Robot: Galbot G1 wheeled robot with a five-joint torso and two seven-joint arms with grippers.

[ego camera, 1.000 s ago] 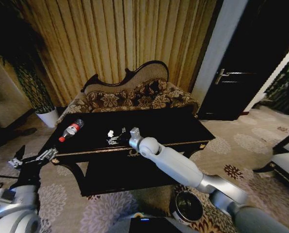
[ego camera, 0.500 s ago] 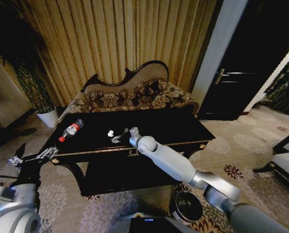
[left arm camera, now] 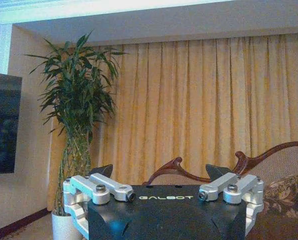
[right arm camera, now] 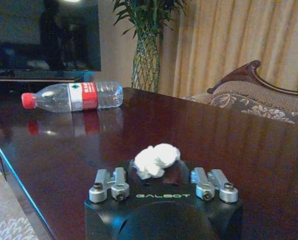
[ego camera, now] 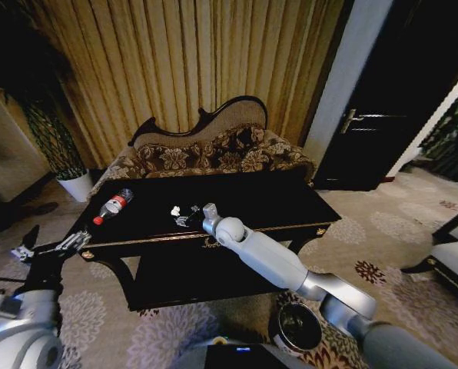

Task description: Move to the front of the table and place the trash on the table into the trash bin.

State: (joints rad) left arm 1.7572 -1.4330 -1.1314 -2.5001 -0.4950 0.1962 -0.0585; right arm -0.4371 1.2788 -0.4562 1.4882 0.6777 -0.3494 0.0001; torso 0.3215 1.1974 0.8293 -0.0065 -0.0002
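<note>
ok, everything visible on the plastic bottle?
The clear plastic bottle with red label and red cap lies on its side, cap still on, near the left end of the glossy black table, which mirrors it. It looks nearly empty. Nothing but the tabletop touches it; the crumpled white paper wad sits apart, at the right pincer.

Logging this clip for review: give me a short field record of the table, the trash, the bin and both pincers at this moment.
table: black table in front of the sofa
bottle: lying on its side, near the table's left end
paper wad: white, on the tabletop between the right pincer's fingers
right pincer: low over the table, open around the wad
left pincer: open, off the table's left end
bin: on the carpet, front right of the table
</note>
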